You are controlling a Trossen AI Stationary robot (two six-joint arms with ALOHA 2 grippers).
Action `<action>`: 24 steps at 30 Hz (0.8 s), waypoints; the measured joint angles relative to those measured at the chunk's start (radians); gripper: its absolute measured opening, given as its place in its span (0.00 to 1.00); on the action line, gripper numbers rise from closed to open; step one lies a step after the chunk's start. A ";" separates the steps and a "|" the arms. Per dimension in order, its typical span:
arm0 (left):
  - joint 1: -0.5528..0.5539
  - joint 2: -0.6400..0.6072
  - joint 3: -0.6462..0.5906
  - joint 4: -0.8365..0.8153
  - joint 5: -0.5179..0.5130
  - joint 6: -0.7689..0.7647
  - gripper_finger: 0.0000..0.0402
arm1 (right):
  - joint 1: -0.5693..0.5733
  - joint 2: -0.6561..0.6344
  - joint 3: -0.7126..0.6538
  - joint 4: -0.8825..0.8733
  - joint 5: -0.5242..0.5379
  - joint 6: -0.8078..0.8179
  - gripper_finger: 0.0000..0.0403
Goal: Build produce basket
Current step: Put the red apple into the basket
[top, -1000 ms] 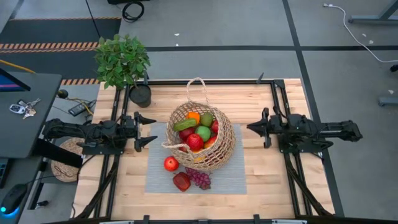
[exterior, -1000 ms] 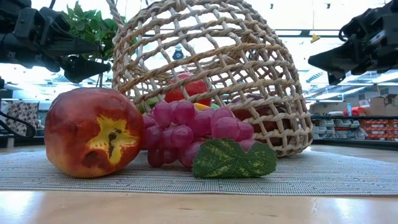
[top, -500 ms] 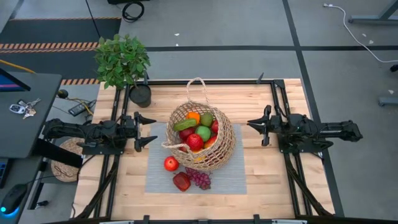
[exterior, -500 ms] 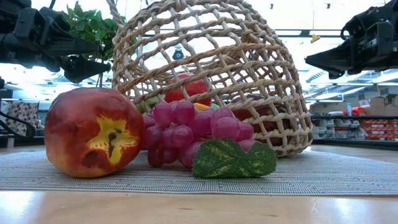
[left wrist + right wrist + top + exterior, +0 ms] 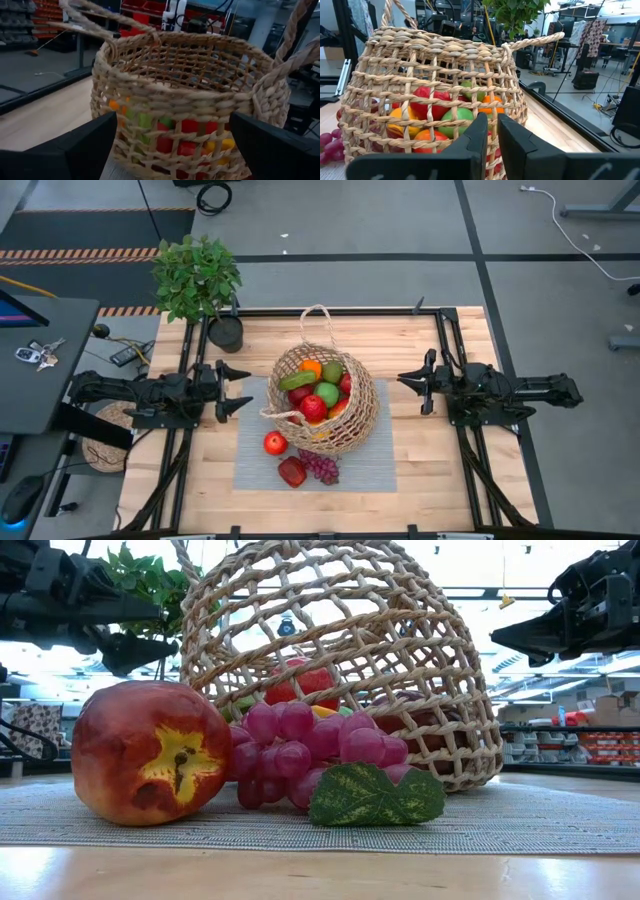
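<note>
1. Both grippers hover above the table on either side of the basket [image 5: 322, 398], holding nothing. The left gripper [image 5: 240, 391] has its dark fingers spread wide apart, pointing toward the basket's left side. The right gripper [image 5: 404, 392] points toward the basket's right side; in its wrist view its two fingers [image 5: 476, 134] stand nearly together with only a narrow slit between them.

2. The basket is round, woven of thick tan twisted cord in an open lattice with a tighter braided rim and a thin looped handle [image 5: 318, 320]. It stands upright on a grey ribbed mat [image 5: 370, 465] at the middle of the pale wooden table [image 5: 430, 470], between the two grippers and clear of both.

3. Inside the basket lie smooth, glossy toy fruits: a green apple [image 5: 327, 393], a red apple [image 5: 314, 409], an orange [image 5: 312, 367] and a long green cucumber [image 5: 296, 380].

4. Just in front of the basket on the mat lie a small red apple [image 5: 275, 443], a red-orange peach [image 5: 150, 752] with a yellow star-shaped patch at its stem end, and a bunch of purple grapes [image 5: 310, 745] with a flat, veined green leaf [image 5: 375, 795]. The grapes touch the basket's side.

5. A leafy potted plant [image 5: 197, 277] in a black pot stands at the table's far left corner.
</note>
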 joint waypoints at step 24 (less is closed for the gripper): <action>-0.276 0.314 0.208 0.175 0.395 -0.123 0.97 | 0.000 0.000 0.000 0.000 -0.001 0.000 0.12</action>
